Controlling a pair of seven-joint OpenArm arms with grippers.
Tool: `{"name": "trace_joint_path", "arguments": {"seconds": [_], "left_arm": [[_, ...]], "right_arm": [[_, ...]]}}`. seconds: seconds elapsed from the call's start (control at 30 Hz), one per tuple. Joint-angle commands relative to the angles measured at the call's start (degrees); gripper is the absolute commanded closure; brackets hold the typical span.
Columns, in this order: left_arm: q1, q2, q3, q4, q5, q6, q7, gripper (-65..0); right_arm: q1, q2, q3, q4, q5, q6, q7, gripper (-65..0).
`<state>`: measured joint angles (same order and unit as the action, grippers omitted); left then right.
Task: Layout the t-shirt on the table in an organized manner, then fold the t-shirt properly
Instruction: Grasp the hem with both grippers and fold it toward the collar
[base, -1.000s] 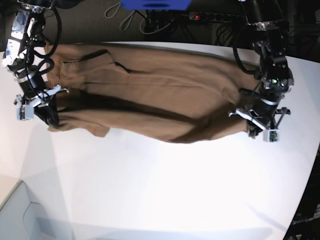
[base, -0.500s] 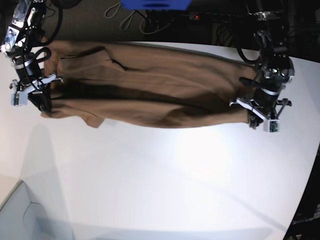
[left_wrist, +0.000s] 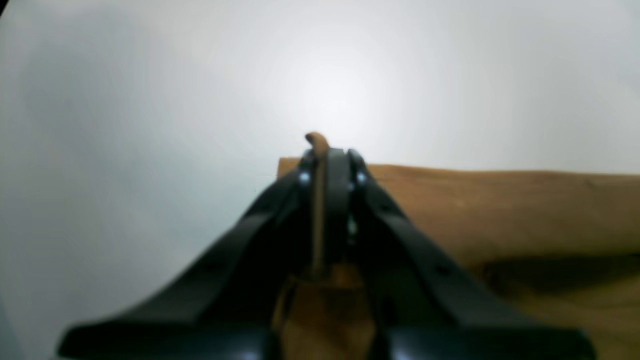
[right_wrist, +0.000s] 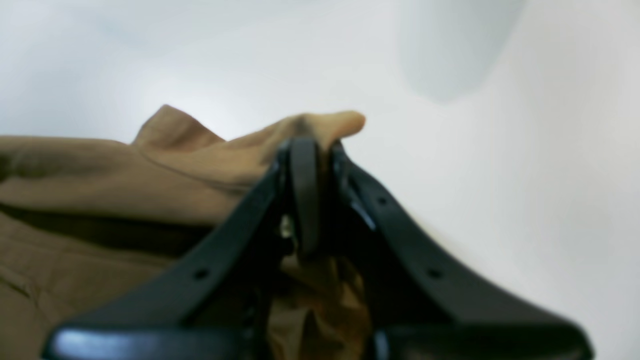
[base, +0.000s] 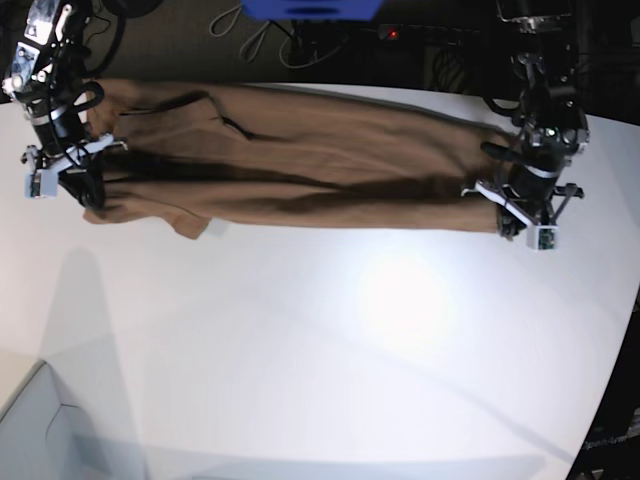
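Left gripper (left_wrist: 327, 150) was clamped on a corner of the t-shirt (base: 300, 165), a nub of cloth poking past the tips. Right gripper (right_wrist: 310, 145) was likewise pinched on a bunched fold at the opposite end. The shirt stretched between both grippers, along the far edge of the table (base: 330, 350), doubled lengthwise.

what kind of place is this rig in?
Likely a robotics lab or workshop: a large bare white table, loose cables and a power strip behind it, two arms stretching a t-shirt.
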<state>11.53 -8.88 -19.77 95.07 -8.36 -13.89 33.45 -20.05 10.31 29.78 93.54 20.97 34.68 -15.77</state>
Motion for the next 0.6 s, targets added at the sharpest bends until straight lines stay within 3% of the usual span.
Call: {"name": "trace_joint_path", "arguments": {"seconds": [0.0, 0.2, 0.37, 0.47, 0.57], "left_arm": [[-0.5, -1.3, -0.1, 0.9, -0.3, 0.0, -1.2, -0.1], [1.3, -2.3, -0.1, -1.0, -0.4, -0.5, -1.2, -0.1], [1.5, -2.4, -0.2, -3.9, -0.3, -8.0, -1.2, -0.1], [1.5, -2.1, -0.2, -5.1, -0.2, -9.2, -1.1, -0.1], [1.0, -2.3, -0.2, -5.1, -0.2, -9.4, 4.5, -0.1]], "right_arm": [[0.0, 0.6, 0.4, 0.5, 0.7, 0.2, 1.7, 0.0], [0.4, 0.9, 0.4, -3.6, 0.7, 0.2, 1.7, 0.0], [-0.3, 0.6, 0.0, -4.6, 0.6, 0.2, 5.7, 0.0], [-1.0, 0.6, 0.0, -4.6, 0.6, 0.2, 5.7, 0.0], [-1.4, 0.6, -0.1, -4.6, 0.6, 0.2, 6.0, 0.0]]}}
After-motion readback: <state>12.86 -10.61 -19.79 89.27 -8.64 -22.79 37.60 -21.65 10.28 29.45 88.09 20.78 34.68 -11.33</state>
